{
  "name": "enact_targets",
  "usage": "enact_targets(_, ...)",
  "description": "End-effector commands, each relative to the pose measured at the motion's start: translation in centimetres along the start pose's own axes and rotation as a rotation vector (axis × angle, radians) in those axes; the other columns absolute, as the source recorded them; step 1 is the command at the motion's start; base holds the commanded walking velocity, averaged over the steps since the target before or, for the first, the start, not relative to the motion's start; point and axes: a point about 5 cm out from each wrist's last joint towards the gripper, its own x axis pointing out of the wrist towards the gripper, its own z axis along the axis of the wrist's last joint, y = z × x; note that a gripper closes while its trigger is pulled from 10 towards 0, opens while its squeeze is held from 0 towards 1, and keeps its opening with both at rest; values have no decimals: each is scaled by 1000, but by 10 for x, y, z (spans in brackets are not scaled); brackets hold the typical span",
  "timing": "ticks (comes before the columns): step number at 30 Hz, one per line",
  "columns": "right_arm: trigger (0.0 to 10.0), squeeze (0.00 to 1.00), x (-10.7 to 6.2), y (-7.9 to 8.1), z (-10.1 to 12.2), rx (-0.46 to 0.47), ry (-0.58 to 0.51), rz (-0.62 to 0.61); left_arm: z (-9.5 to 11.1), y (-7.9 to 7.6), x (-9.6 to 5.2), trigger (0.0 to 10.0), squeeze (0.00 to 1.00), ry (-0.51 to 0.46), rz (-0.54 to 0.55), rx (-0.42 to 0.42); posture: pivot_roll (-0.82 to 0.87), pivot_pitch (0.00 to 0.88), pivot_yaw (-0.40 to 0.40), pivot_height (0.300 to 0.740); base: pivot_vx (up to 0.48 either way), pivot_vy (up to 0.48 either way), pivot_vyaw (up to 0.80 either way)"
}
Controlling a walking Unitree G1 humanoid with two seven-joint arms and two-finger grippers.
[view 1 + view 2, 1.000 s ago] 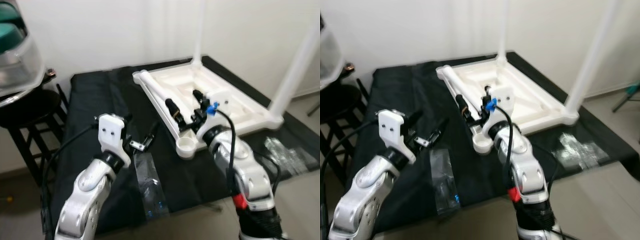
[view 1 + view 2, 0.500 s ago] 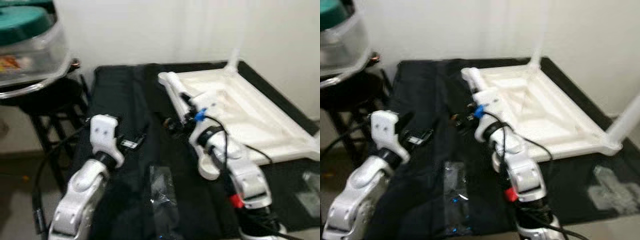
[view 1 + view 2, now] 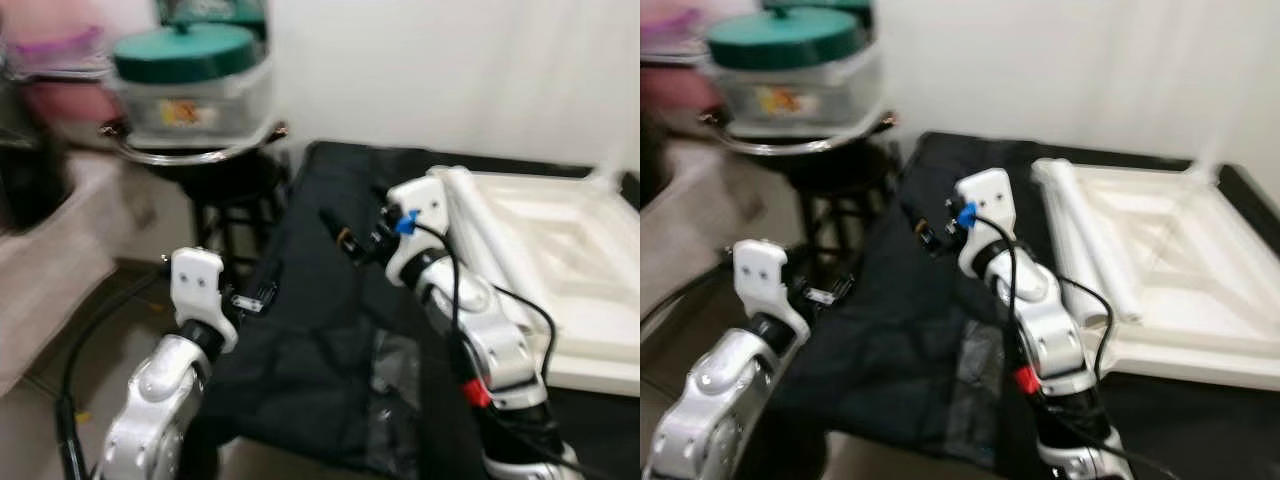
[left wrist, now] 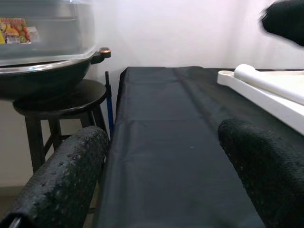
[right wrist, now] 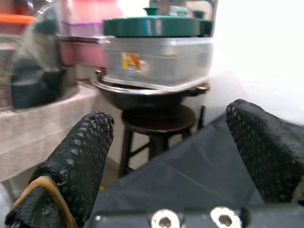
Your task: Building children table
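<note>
Two empty pincers, left (image 4: 161, 175) and right (image 5: 175, 166), gape above black cloth (image 3: 330, 330) beside stool (image 3: 225, 180).

Centre of frame: bare black cloth (image 3: 310, 330) — passable. Right: white table (image 3: 560, 270) blocks. Upper left: stool (image 3: 215, 190) with pot (image 3: 190, 160) — obstruction.

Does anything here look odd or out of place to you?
The white table lies upside down on the black cloth, a clear plastic bag lies loose there, and a lidded container sits in a wok atop a stool.
</note>
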Motion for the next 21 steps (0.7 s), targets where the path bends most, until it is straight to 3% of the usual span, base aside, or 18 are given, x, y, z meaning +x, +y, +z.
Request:
enact_targets(1,10000,0,1,-3,-4,-8,26,-36,-2,-1,0,10000,0,7,-9,10,-39,9,-14,740,0,-461,0)
enact_targets(11,10000,0,1,-18,-14,-19,92,-171,-2,-9,0,10000,0,2,-48,-15,-40,20,-15,740,0,-462,0)
enact_targets(18,10000,0,3,-21,-20,0,137,-220,-2,-6,-1,10000,0,2,-35,-13,-36,30,-15,740,0,-460,0)
enact_targets(21,10000,0,8,-23,-24,-3,187,-254,-3,-3,-2,10000,0,6,0,-30,-35,40,-14,740,0,0,0)
